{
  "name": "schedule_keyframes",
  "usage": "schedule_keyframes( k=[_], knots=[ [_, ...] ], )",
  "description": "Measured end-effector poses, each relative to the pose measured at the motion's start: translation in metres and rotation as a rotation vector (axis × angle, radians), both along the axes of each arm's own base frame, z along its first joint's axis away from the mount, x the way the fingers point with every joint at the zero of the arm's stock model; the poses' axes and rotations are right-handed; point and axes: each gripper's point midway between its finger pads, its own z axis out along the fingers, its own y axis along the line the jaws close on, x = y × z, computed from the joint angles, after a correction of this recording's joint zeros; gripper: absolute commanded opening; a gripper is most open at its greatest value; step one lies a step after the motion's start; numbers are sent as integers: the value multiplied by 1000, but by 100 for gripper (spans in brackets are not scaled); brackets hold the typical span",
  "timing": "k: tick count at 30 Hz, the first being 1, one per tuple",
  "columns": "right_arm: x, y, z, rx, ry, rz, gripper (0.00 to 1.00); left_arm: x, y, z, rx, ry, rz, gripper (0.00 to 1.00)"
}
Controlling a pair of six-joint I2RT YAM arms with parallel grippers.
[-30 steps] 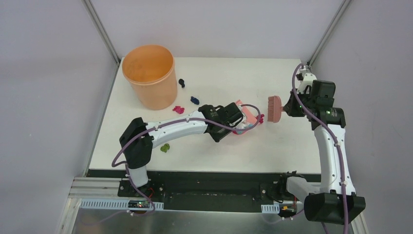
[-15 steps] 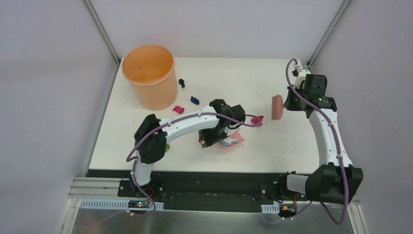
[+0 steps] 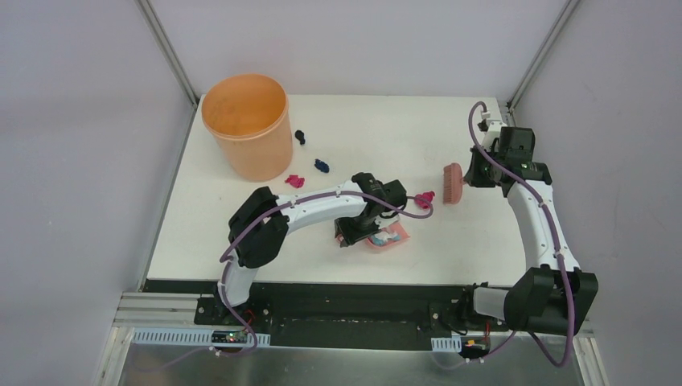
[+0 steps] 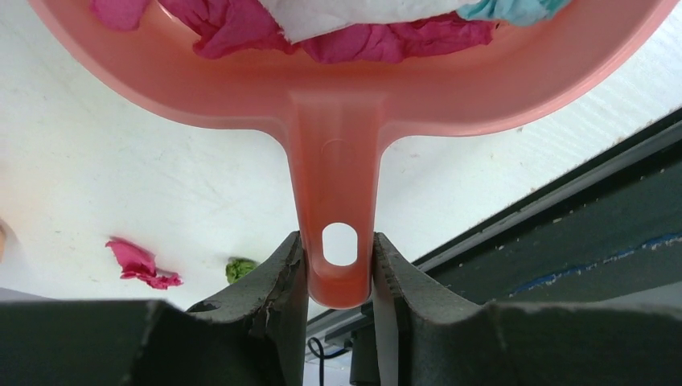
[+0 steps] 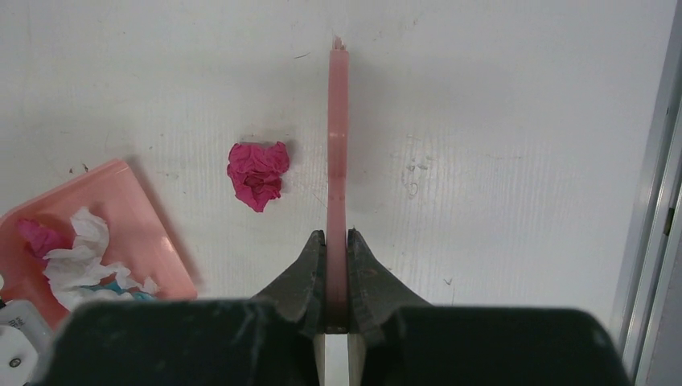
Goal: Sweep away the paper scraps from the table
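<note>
My left gripper (image 4: 338,265) is shut on the handle of the pink dustpan (image 4: 338,185), which lies near the table's front edge (image 3: 388,236). Magenta (image 4: 386,40), white (image 4: 354,16) and teal (image 4: 515,10) paper scraps lie in the pan. My right gripper (image 5: 337,241) is shut on the pink hand brush (image 5: 338,145), held just right of a loose magenta scrap (image 5: 257,173) (image 3: 424,196). More scraps lie on the white table (image 3: 450,241): black (image 3: 300,137), dark blue (image 3: 322,166), magenta (image 3: 294,181). An olive green one (image 4: 239,268) shows in the left wrist view.
A tall orange bucket (image 3: 248,121) stands at the table's far left corner. The black and aluminium frame (image 3: 322,293) runs along the near edge, close behind the dustpan handle. The metal side rail (image 5: 651,201) borders the table on the right.
My left arm has drawn the dustpan back toward the near edge and turned it, leaving one magenta scrap on the table. The brush has shifted only slightly.
</note>
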Motion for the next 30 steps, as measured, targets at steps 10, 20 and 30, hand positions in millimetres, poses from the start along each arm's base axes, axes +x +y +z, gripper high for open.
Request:
schedule_keyframes(
  k=[10, 20, 30],
  knots=[
    [-2, 17, -7, 47, 18, 63, 0, 12, -20, -18, 5, 2, -14, 25],
    [-29, 76, -5, 176, 64, 318, 0, 31, -49, -21, -29, -25, -41, 24],
    [-45, 60, 33, 76, -74, 297, 0, 33, -39, -33, -40, -77, -41, 47]
  ],
)
